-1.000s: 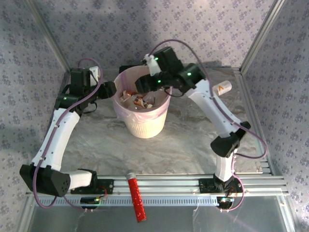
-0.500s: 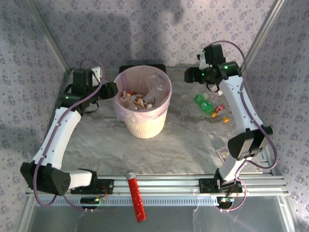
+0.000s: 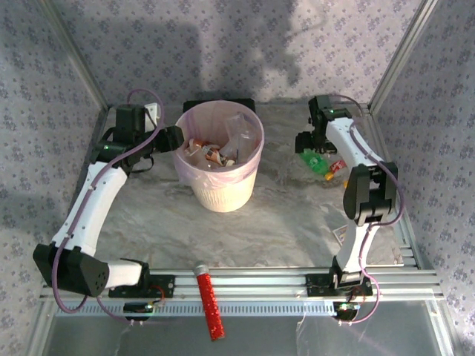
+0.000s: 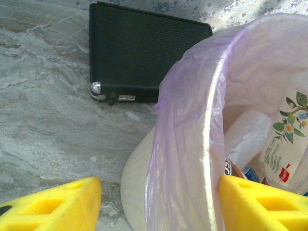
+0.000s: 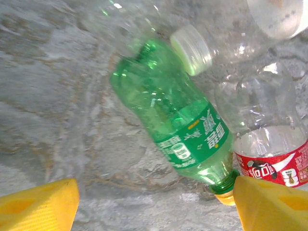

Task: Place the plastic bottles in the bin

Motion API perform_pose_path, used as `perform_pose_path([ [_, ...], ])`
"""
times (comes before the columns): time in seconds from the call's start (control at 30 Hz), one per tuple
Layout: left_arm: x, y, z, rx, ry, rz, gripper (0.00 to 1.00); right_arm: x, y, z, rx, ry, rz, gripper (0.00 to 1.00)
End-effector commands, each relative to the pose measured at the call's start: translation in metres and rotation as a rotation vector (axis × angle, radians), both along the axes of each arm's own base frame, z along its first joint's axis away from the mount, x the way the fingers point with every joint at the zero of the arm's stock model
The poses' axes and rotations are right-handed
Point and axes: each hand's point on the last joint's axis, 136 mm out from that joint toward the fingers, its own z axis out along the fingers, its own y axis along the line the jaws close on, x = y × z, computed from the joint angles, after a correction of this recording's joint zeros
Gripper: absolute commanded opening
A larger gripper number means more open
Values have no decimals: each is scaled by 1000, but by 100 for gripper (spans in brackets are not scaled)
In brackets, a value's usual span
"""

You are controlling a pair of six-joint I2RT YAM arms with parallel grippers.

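Note:
The pale-pink bin (image 3: 220,185) stands at the back centre with several plastic bottles (image 3: 215,152) inside. My left gripper (image 3: 172,138) is part open astride its rim; in the left wrist view the bagged rim (image 4: 192,144) runs between the yellow fingers of the left gripper (image 4: 156,204), and a flower-labelled bottle (image 4: 284,144) lies inside. My right gripper (image 3: 308,143) hangs open just above a green bottle (image 3: 315,160) lying at the back right. In the right wrist view the green bottle (image 5: 173,120) lies aslant with its cap beside the right finger (image 5: 272,204) of the open right gripper (image 5: 156,207). A clear red-labelled bottle (image 5: 269,149) and another clear bottle (image 5: 216,38) lie against it.
A black box (image 3: 219,104) sits behind the bin. A red glittery tube (image 3: 209,300) lies across the front rail. A small card (image 3: 343,236) lies near the right arm's elbow. Patterned walls close in the back and both sides.
My right arm has swung from over the bin to the back right and come down over the green bottle, its jaws opening wider. The left arm has stayed on the bin's rim.

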Motion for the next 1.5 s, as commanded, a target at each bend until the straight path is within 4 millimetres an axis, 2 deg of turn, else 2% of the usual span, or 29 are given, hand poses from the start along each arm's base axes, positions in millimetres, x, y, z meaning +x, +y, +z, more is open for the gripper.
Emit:
perform_pose_path([
  [0.0,1,-3,13,3,-34,-18,65,-2,-18,-27,-29,44,-34,86],
  [0.27,-1,-2,16,9,-38,-21,65,-6,-21,-65,45,97,-45,86],
  [0.5,-1,-3,15,2,-36,-21,65,-5,-6,-86,98,123,-26,85],
  [0.7,0,-3,17,2,-38,-21,65,1,1,-97,125,132,-23,84],
  [0.9,0,-3,17,2,-37,-20,65,1,7,-96,142,133,-12,74],
  [1.03,0,-3,17,3,-38,-18,65,-6,14,-80,146,114,7,67],
  [1.2,2,-4,16,-2,-36,-23,65,-10,22,-41,153,48,28,60],
  [1.33,2,-9,15,-22,-32,-43,65,-12,31,4,182,-32,51,59],
  [1.47,2,-9,11,-17,-21,-42,65,-18,51,71,203,-150,110,59],
])
